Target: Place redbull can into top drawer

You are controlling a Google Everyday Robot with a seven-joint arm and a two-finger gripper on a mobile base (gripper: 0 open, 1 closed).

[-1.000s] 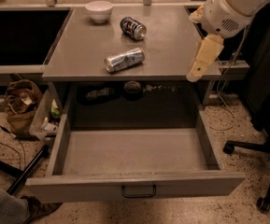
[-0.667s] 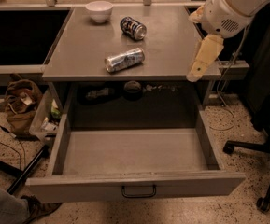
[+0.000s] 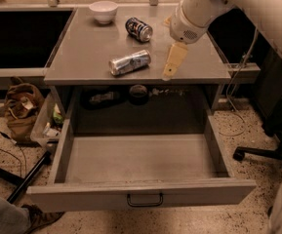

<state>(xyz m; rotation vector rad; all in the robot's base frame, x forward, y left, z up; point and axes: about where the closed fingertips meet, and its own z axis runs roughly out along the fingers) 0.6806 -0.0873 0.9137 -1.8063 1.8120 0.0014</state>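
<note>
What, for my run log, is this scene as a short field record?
redbull can: on its side on the table, near the front edge
drawer: open, redbull can not yet inside
pincer: over the table's front right, right of the redbull can, apart from it
dark can: on its side, behind the redbull can
bowl: table's back left

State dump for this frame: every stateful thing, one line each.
redbull can: lying on its side on the tabletop, not held
dark blue can: on its side, further back
bowl: upright, at the back
top drawer: pulled open, redbull can not in it
gripper: above the tabletop's front edge, right of the redbull can, apart from it
</note>
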